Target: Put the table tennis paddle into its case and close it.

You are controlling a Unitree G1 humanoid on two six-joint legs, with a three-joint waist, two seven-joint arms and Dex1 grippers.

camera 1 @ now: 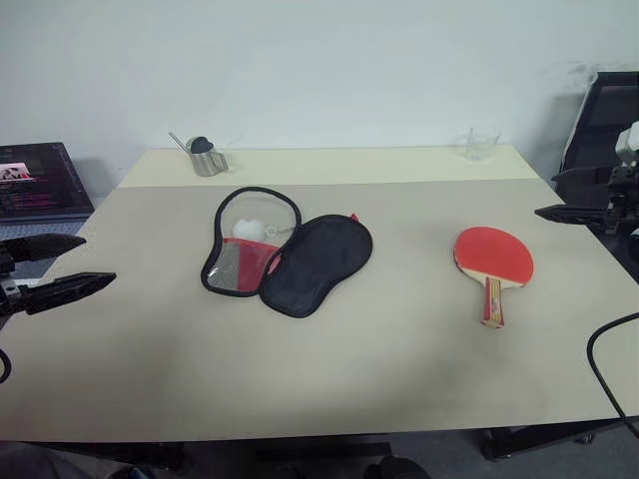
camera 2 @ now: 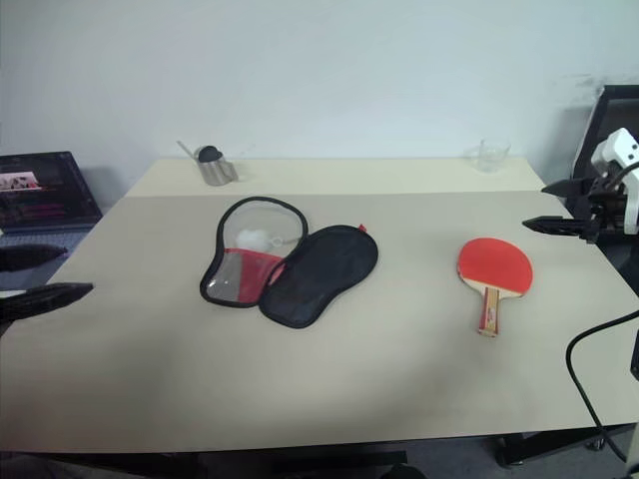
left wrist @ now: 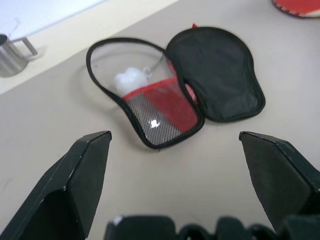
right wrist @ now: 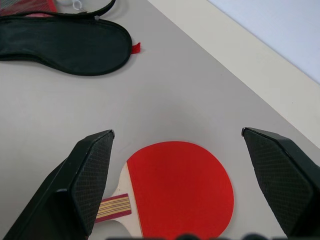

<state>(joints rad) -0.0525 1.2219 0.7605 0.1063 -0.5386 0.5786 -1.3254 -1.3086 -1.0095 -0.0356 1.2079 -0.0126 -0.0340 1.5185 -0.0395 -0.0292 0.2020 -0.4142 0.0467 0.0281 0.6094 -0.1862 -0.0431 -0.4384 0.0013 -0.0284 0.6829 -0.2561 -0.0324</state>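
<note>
The case lies unzipped and spread flat near the table's middle. Its clear-window half with a red mesh pocket and a white pompom is on the left, its black-lined half on the right. The table tennis paddle lies red face up to the right of it, handle toward the front edge. My left gripper hovers open off the table's left edge, aimed at the case. My right gripper hangs open by the right edge, above and beside the paddle.
A metal cup stands at the back left and a clear glass at the back right. A dark screen sits left of the table, a black chair to its right. A black cable loops at the front right.
</note>
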